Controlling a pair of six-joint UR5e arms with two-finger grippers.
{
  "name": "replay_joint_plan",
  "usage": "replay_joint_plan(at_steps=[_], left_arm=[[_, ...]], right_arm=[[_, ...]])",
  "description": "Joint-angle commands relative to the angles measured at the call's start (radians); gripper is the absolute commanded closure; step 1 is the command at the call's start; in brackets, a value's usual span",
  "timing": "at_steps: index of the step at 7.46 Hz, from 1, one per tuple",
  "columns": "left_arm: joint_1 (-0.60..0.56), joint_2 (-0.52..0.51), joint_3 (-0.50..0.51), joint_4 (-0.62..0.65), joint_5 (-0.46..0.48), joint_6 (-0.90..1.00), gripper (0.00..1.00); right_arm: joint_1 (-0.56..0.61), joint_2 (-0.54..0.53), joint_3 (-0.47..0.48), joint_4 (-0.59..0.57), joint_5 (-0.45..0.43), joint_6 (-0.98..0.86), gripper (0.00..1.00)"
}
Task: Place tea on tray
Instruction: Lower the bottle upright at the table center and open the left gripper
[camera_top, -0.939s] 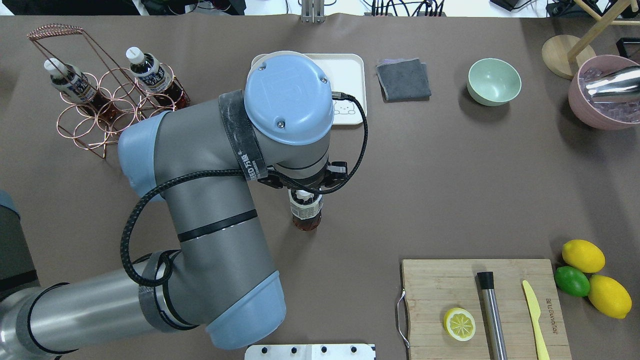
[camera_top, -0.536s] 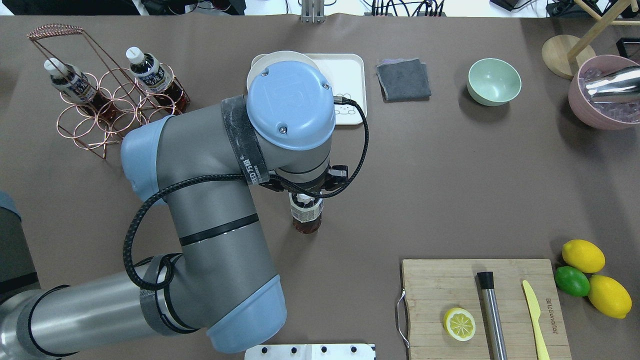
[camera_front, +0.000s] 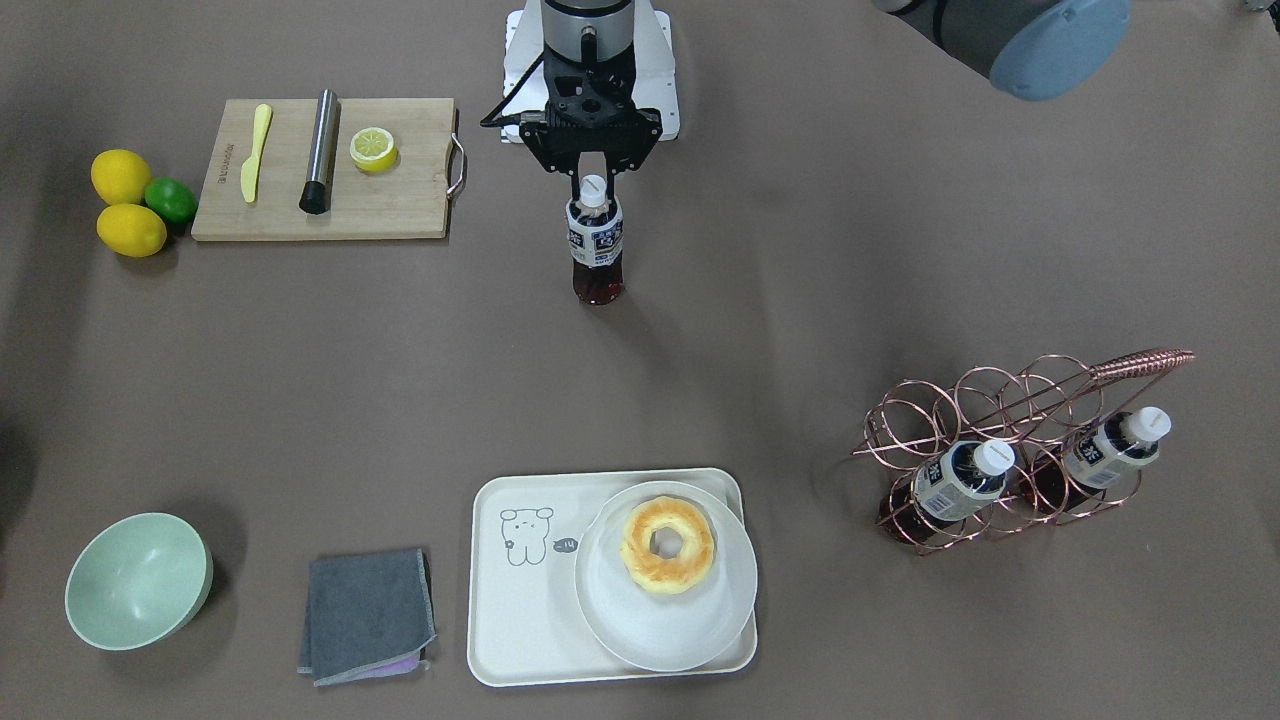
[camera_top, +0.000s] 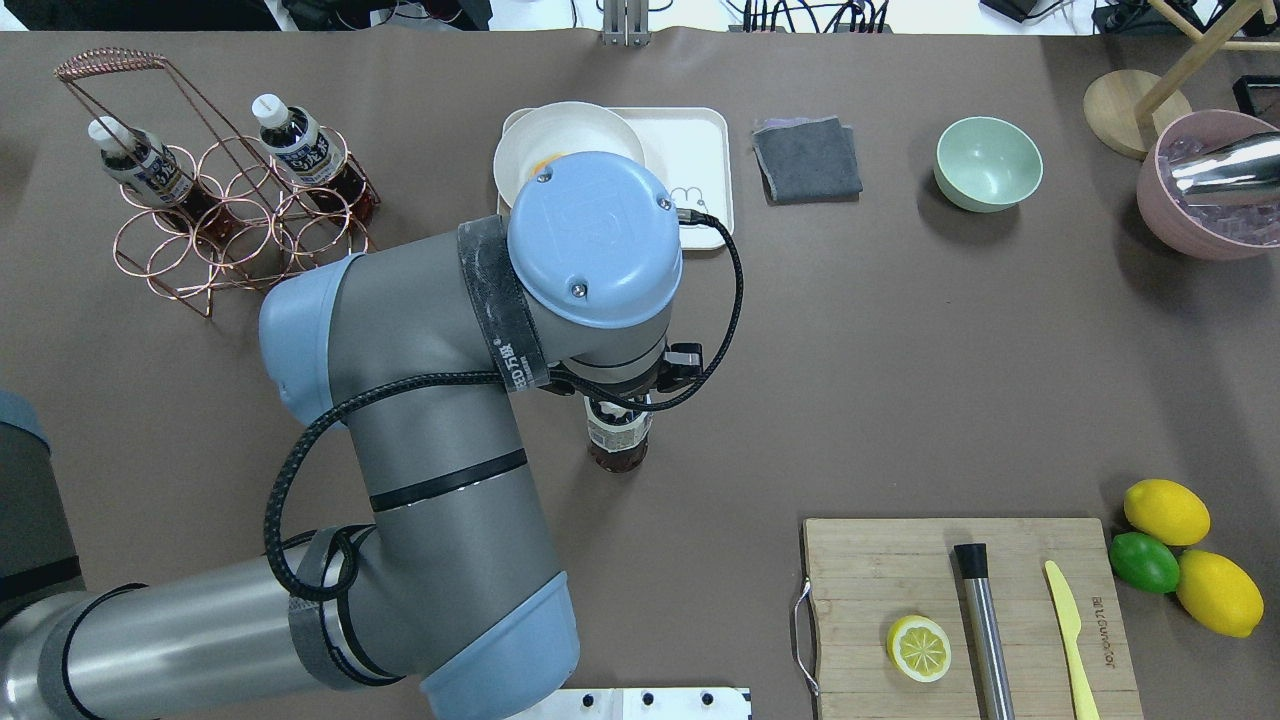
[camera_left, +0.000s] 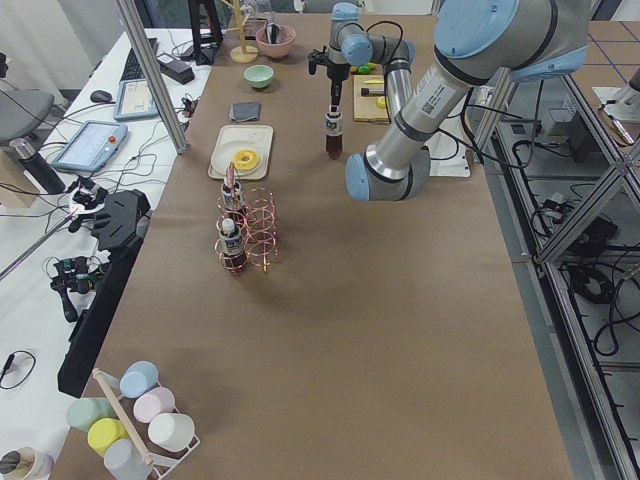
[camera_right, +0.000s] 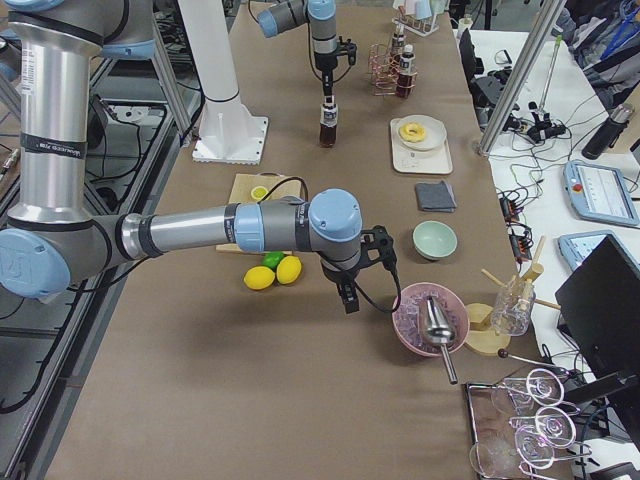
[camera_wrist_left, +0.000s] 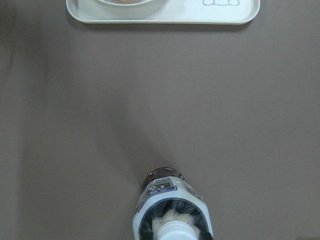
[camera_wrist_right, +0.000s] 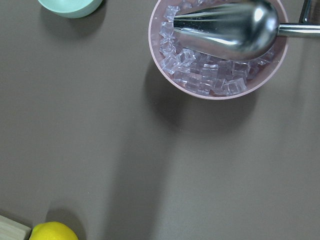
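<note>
The tea (camera_front: 596, 250) is clasped at its neck by the left gripper (camera_front: 594, 188), whose fingers are closed narrowly on it. It is held upright, well apart from the tray (camera_front: 520, 610). The right gripper (camera_right: 346, 293) is released.

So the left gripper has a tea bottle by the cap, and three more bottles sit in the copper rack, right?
Not three: the front-facing view shows two bottles in the copper rack. The left gripper does have the tea bottle by the cap.

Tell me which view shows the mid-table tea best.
Front-facing: the tea shows whole, cap to base. Overhead hides its cap; left wrist sees it end-on; side views show it small; right wrist, not at all.
</note>
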Motion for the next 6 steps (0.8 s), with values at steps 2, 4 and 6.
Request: replay_joint_plan(at_steps=[2,4,6], left_arm=[[0.012,0.013,-0.006,-0.004,0.016,-0.005,0.82],[0.011,0.011,-0.006,-0.004,0.017,-0.005,0.19],[-0.043,0.023,-0.067,0.009,0.011,0.011,0.11]], right_arm=[[-0.001,0.0,0.004,0.003,0.0,-0.001,0.05],[-0.009,0.011,0.005,0.001,0.008,0.013,0.05],[-0.097,0.067,0.064,-0.002,0.014,0.168,0.06]])
